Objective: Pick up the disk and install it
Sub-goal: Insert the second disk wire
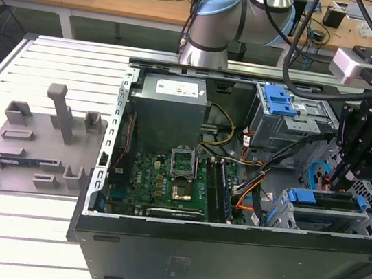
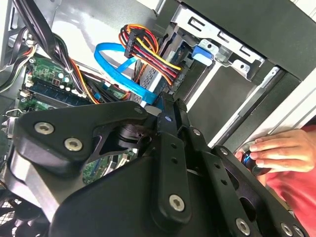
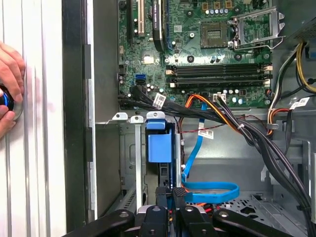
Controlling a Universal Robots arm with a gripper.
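Black claw [image 1: 341,177] points down, fingers pressed together, above the disk [image 1: 323,199] in its bay.

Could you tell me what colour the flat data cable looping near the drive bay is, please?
Bright blue. The cable shows best in the first wrist view, looping beside the disk.

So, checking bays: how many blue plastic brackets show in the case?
2: one bracket atop the far drive cage, another in the bay below the gripper; more may be hidden.
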